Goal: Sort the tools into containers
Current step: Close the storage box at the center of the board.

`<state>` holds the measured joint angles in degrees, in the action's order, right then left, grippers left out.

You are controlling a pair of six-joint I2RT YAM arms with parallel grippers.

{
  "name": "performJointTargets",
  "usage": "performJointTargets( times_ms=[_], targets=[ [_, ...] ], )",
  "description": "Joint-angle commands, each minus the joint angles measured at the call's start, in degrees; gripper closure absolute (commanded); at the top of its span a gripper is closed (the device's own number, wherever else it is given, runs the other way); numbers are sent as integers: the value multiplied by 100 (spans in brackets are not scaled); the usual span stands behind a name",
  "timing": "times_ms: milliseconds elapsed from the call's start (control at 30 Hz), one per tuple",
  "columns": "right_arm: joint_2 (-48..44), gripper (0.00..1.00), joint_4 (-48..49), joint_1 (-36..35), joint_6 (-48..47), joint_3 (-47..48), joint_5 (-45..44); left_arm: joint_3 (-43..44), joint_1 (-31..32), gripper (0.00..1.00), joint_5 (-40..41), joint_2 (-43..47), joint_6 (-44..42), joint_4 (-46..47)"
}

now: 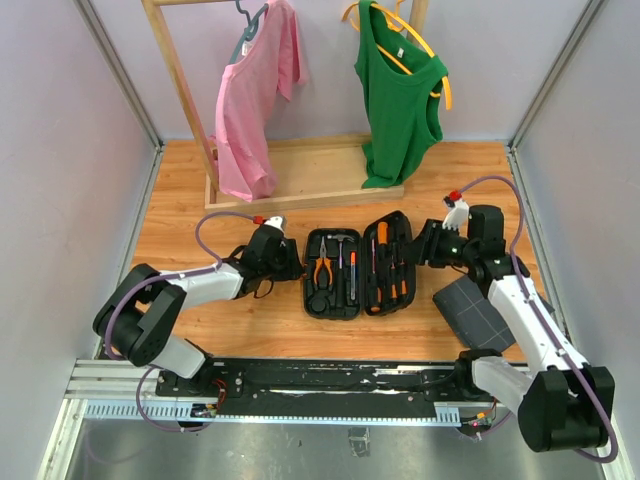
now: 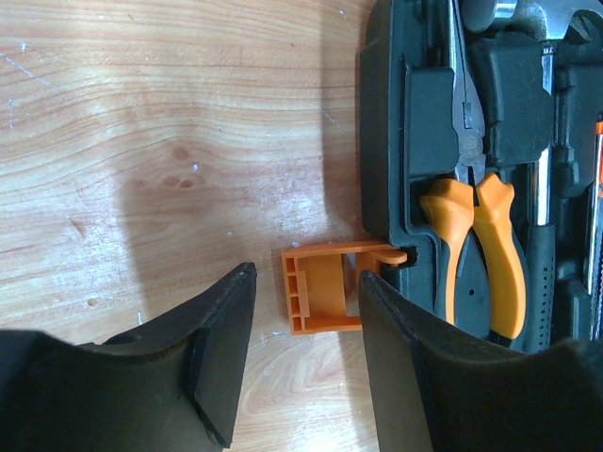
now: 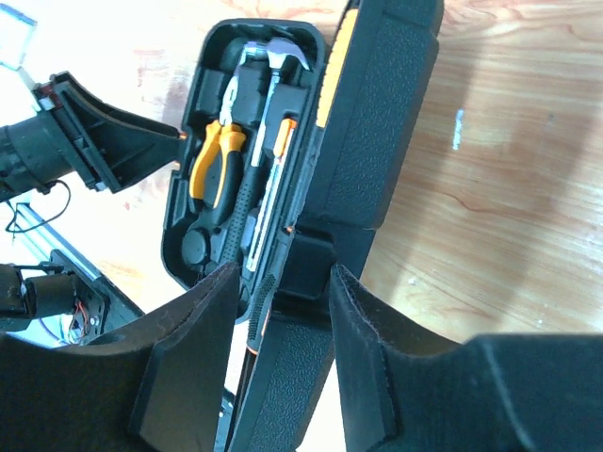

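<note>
The black tool case (image 1: 312, 300) lies open mid-table. Its left half holds orange-handled pliers (image 1: 322, 268) (image 2: 480, 245) (image 3: 215, 165) and a hammer (image 2: 542, 24) (image 3: 281, 58). Its right half (image 1: 372, 232) holds black-and-orange screwdrivers (image 1: 386, 262). My left gripper (image 1: 290, 262) (image 2: 306, 344) is half open at the case's left edge, with the small orange latch (image 2: 325, 287) between its fingertips. My right gripper (image 1: 428, 246) (image 3: 281, 301) straddles the outer rim of the right half (image 3: 377, 122), jaws slightly apart from it on the left side.
A dark grey flat tray (image 1: 478, 312) lies right of the case under the right arm. At the back stands a wooden rack (image 1: 300, 180) with a pink shirt (image 1: 255, 95) and a green tank top (image 1: 398, 100). Grey walls enclose the table.
</note>
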<state>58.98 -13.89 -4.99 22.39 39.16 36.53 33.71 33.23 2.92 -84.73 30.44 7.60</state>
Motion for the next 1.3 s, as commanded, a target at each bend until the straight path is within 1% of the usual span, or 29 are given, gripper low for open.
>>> performJointTargets(
  times_ms=[0,400,733,933,1267],
  targets=[
    [-160,55,-93,-432,139,221,118,134,133,47,-379,-168,103,126],
    [46,55,-93,-1251,157,518,-414,250,183,48,-393,-293,74,150],
    [383,55,208,-1715,312,654,-578,253,227,48,-419,-409,162,267],
    [684,54,437,-2149,425,709,-794,256,242,48,-424,-442,147,286],
    [1105,54,807,-2372,535,734,-858,176,244,49,-381,-367,168,264]
  ],
)
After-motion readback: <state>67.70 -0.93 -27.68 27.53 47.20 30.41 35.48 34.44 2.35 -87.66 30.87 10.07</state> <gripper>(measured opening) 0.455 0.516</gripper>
